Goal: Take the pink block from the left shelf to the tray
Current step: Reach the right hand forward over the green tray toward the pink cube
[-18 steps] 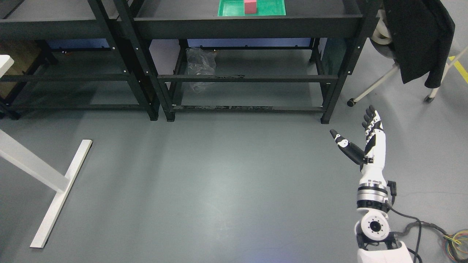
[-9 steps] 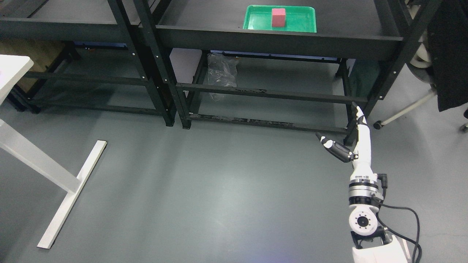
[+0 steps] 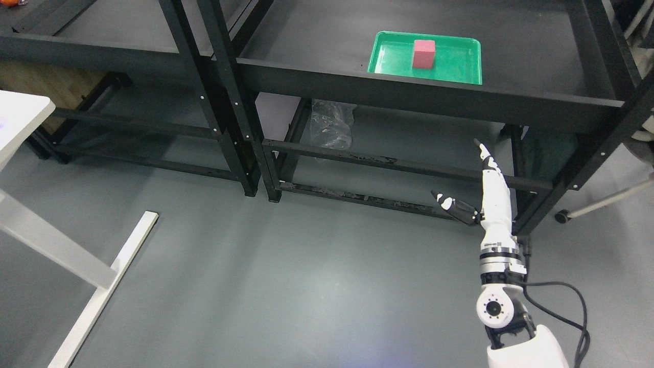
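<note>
- One pink block [image 3: 423,53], upright inside the green tray [image 3: 393,59] on the right-hand shelf [image 3: 327,36], already where the task wants it
- Looks rigid, light, flat-faced, likely not fragile; best pinched across two opposite side faces, thumb against fingers
- Right robot hand [image 3: 480,189] low beside the shelf frame, fingers stretched straight, thumb splayed, holding nothing, well apart from the block
- No left arm visible

No legible text or labels
</note>
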Robot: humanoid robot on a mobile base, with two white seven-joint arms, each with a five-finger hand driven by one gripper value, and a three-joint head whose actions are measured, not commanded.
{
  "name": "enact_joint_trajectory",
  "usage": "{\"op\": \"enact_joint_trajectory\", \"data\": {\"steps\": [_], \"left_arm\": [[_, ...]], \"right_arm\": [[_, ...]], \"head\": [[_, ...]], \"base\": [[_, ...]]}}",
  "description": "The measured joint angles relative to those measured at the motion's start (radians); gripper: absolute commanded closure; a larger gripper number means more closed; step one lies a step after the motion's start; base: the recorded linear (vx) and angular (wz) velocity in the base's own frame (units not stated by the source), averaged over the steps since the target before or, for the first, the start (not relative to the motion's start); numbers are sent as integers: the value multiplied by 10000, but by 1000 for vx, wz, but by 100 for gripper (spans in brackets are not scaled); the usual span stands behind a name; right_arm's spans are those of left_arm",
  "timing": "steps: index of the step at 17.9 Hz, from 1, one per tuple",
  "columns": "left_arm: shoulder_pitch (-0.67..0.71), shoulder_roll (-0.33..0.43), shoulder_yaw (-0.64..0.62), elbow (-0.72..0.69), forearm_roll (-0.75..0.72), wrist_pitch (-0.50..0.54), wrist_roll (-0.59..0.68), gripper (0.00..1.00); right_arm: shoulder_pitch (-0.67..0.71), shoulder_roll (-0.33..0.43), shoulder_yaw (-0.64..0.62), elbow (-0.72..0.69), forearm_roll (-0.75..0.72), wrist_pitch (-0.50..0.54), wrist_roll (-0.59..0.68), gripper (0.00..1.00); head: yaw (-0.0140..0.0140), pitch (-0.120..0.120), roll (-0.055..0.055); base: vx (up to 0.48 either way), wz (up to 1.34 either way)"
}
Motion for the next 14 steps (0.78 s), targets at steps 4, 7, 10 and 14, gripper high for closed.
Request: {"op": "enact_joint_trajectory", "data": {"steps": [4, 7, 10, 14], "left_arm": [[-1, 0, 0, 0, 0, 0, 0, 0], [-1, 0, 0, 0, 0, 0, 0, 0], [-1, 0, 0, 0, 0, 0, 0, 0], [-1, 0, 0, 0, 0, 0, 0, 0]], "right_arm": [[-6, -99, 37, -120, 1083, -68, -284, 1], [-8, -189, 57, -224, 1883, -282, -1077, 1], [-8, -255, 75, -292, 2641, -465, -1807, 1], [-9, -325, 91, -354, 3710, -568, -1968, 1]], "head": [[0, 0, 0], [0, 0, 0], [0, 0, 0], [0, 0, 0]], "base": [[326, -15], [327, -66], [335, -45], [321, -43]]}}
